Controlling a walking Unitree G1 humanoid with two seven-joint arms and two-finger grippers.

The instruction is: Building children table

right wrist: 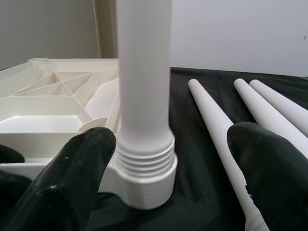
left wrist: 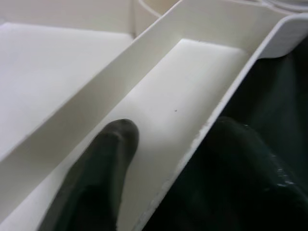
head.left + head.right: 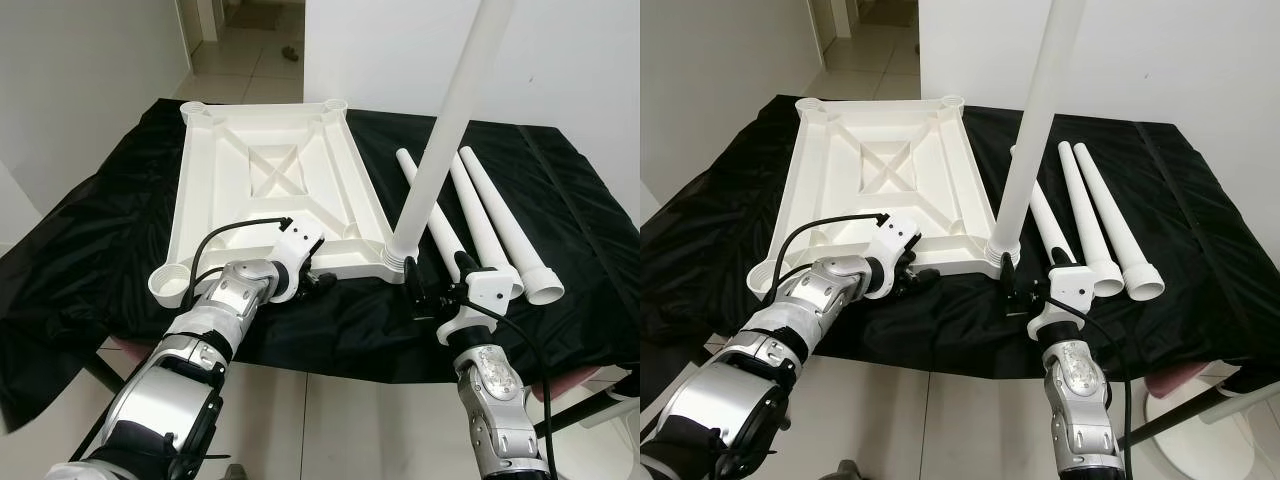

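Three loose legs [image 3: 470,215] lie beside my spread right gripper [image 1: 168,159]; one upright leg [image 3: 445,130] stands just beyond its fingertips; my left gripper [image 2: 168,159] straddles the tabletop [image 3: 270,170] rim

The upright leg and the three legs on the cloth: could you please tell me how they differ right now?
The upright leg stands vertical, its threaded end seated in the tabletop's near corner socket; the three loose legs lie flat on the black cloth, unattached. The right gripper is open just short of the upright leg's base, while nothing holds the loose legs. The left gripper straddles the tabletop's edge. All four are white, tapered tubes.
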